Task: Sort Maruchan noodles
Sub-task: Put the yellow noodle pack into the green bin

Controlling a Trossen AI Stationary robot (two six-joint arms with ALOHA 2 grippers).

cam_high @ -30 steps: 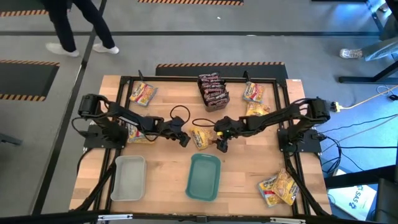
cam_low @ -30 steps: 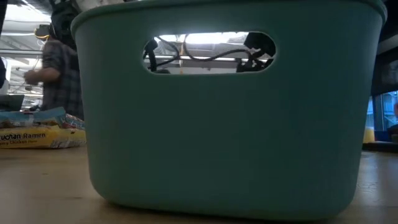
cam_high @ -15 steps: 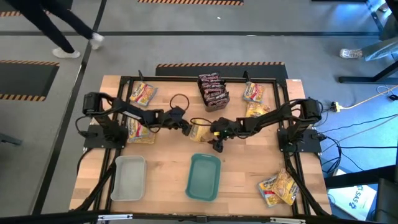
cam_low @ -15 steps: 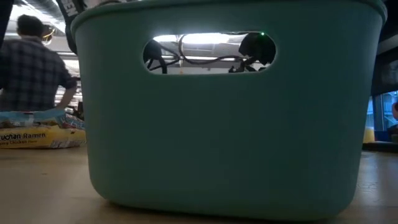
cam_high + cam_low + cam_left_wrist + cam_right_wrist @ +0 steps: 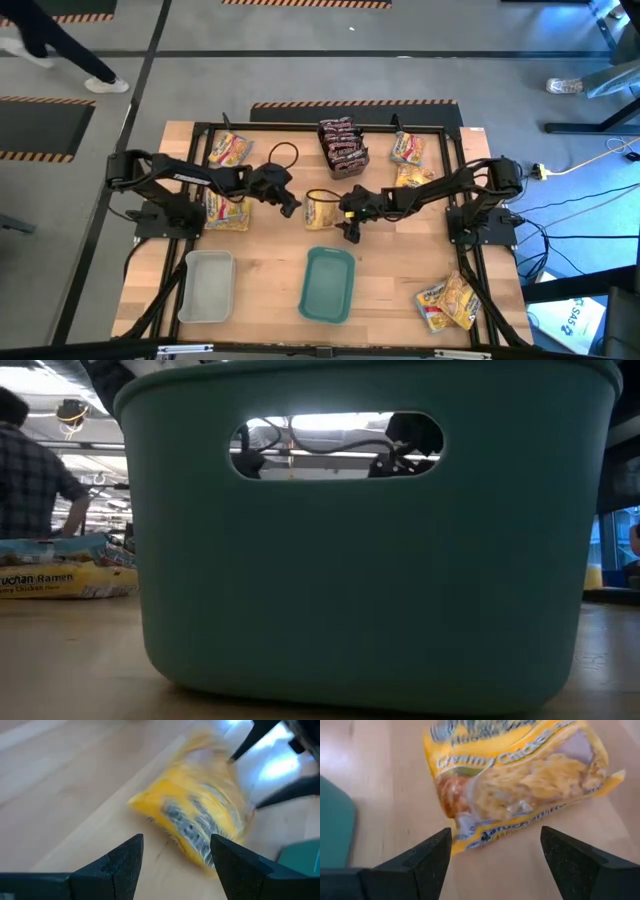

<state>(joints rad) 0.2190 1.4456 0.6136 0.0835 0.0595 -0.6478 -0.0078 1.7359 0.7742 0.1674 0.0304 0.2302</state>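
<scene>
**Yellow noodle packet mid-desk, both end effectors spread and empty**

Yellow noodle packet (image 5: 321, 211) lies flat near the middle of the desk (image 5: 270, 270), just behind the teal tray (image 5: 328, 284). Same packet fills the right wrist view (image 5: 520, 780), print reads "Creamy Chicken", and shows blurred in the left wrist view (image 5: 200, 815). Nothing grips it.

Right end effector (image 5: 350, 226) sits just beside the packet on its right side, fingers spread, holding nothing. Left end effector (image 5: 288, 205) is near the packet's left side, apart from it, fingers spread, holding nothing.

Other packets: dark packets (image 5: 340, 145) stacked at the far edge of the desk; yellow packets far left (image 5: 229, 151), under the left arm (image 5: 222, 210), far right (image 5: 407, 148) and (image 5: 410, 176), and a pile at the near right corner (image 5: 447, 303).

Grey tray (image 5: 206, 285) sits near left, well apart from the teal tray. Low view is mostly blocked by the teal tray wall (image 5: 370, 560); a yellow packet (image 5: 65, 575) lies on the desk to its side, a person (image 5: 35, 470) in a plaid shirt stands beyond.
</scene>
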